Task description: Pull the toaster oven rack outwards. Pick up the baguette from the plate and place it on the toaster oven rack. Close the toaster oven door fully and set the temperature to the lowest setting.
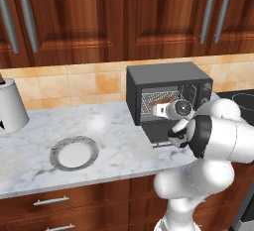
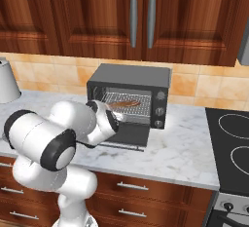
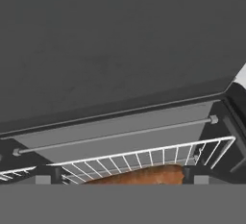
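The toaster oven (image 1: pixel 168 79) (image 2: pixel 131 77) stands on the counter with its door (image 2: pixel 127 136) (image 1: pixel 159 132) dropped flat. Its wire rack (image 2: pixel 129 108) (image 3: pixel 144 156) is inside the oven. The reddish-brown baguette (image 2: pixel 124 104) (image 3: pixel 144 174) lies on the rack. My gripper (image 3: pixel 123 179) (image 2: pixel 120 117) reaches into the oven mouth just over the loaf. Its dark fingertips (image 3: pixel 56 174) stand wide apart, open, on either side of the baguette without pinching it. The plate (image 1: pixel 61 148) sits bare on the counter to the oven's left.
A white cylindrical canister (image 1: pixel 11 107) (image 2: pixel 7 82) stands at the counter's far left against the tiled wall. A black stovetop (image 2: pixel 232 145) lies to the oven's right. Wood cabinets hang above. The oven's knob panel (image 2: pixel 159 105) is on its right side.
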Controlling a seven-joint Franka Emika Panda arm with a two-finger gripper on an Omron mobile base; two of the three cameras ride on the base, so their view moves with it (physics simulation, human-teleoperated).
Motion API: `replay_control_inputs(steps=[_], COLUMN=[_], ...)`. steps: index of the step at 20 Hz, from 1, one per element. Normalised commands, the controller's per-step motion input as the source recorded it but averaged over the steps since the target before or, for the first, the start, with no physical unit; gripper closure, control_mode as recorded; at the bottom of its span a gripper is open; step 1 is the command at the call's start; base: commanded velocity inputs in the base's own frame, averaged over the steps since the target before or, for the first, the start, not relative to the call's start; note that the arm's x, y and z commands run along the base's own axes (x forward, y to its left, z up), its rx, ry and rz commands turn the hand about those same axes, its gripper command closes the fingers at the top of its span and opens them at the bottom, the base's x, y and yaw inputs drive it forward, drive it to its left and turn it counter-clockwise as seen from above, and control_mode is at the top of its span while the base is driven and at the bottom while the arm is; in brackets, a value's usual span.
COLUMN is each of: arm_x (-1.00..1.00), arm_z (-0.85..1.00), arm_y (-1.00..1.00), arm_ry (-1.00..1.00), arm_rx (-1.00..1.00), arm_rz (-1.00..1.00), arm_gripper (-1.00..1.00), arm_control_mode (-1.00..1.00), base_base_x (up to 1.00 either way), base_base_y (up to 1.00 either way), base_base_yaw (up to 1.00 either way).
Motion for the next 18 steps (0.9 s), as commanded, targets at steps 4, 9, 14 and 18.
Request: replay_control_inputs(steps=[4, 9, 14, 18], arm_x=[-0.23, -0.16, -0.02, 0.00], arm_z=[0.89, 0.87, 0.81, 0.71], arm_y=[-0.27, -0.35, -0.39, -0.40], arm_ry=[0.16, 0.16, 0.09, 0.03], arm_rx=[0.03, 0.03, 0.07, 0.11], arm_rz=[0.00, 0.01, 0.01, 0.00], arm_gripper=[-1.00, -1.00, -1.00, -1.00], arm_control_mode=[-1.00, -1.00, -1.00, -1.00], base_base_x=[0.00, 0.00, 0.00, 0.00], base_base_y=[0.00, 0.00, 0.00, 0.00], base_base_yaw=[0.00, 0.00, 0.00, 0.00])
